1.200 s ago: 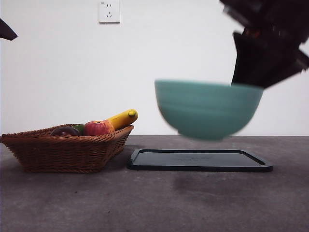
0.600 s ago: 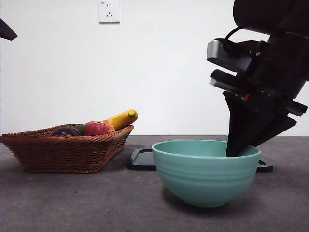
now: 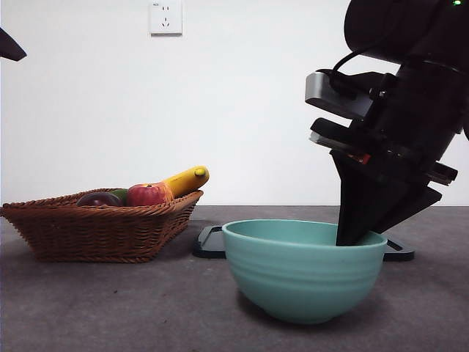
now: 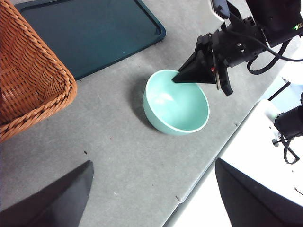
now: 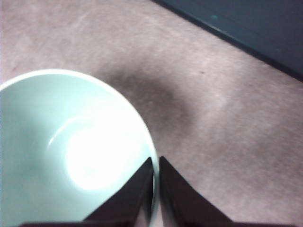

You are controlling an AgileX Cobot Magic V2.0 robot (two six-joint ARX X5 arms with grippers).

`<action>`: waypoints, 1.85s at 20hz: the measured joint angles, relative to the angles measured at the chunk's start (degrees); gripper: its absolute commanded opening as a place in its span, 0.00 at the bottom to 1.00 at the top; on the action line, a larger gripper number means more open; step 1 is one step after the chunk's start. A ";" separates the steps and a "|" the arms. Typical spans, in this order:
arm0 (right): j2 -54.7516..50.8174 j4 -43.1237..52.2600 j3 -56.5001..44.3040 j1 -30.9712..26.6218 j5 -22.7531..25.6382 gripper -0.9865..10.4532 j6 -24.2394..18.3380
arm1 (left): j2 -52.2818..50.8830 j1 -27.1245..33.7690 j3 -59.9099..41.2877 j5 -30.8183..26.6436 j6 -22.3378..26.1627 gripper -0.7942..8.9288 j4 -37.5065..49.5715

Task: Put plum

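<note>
The plum [image 3: 99,199] lies dark and glossy in the wicker basket [image 3: 88,231] at the left, half hidden behind the rim. My right gripper [image 3: 350,236] reaches down at the right and is shut on the rim of a teal bowl [image 3: 302,270]. That bowl rests on the table in front of the dark tray [image 3: 212,242]. In the right wrist view the jaws pinch the bowl [image 5: 61,156] edge at my right gripper [image 5: 156,175]. High over the table's near edge my left gripper [image 4: 156,208] hangs open, holding nothing, far from the basket [image 4: 28,71].
Beside the plum in the basket sit a red apple [image 3: 148,194], a yellow banana [image 3: 187,179] and a green fruit [image 3: 119,194]. The bowl [image 4: 176,101] stands close to the table's edge, with the tray [image 4: 90,33] behind it.
The bowl came down from the air above the tray onto the table in front of it, then slid slightly left. The right gripper stayed shut on its rim.
</note>
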 measured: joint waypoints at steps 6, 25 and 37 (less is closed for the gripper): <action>-2.82 -0.48 0.00 0.72 2.93 0.29 0.02 | 0.00 0.00 0.00 0.00 0.00 0.50 0.00; -29.07 -23.21 11.06 0.66 -14.99 0.29 -0.20 | 0.00 0.00 0.00 0.00 -0.02 0.50 0.00; -29.00 -26.84 11.06 0.66 -15.02 0.29 -0.26 | 0.00 0.00 0.00 0.00 -0.02 0.50 0.00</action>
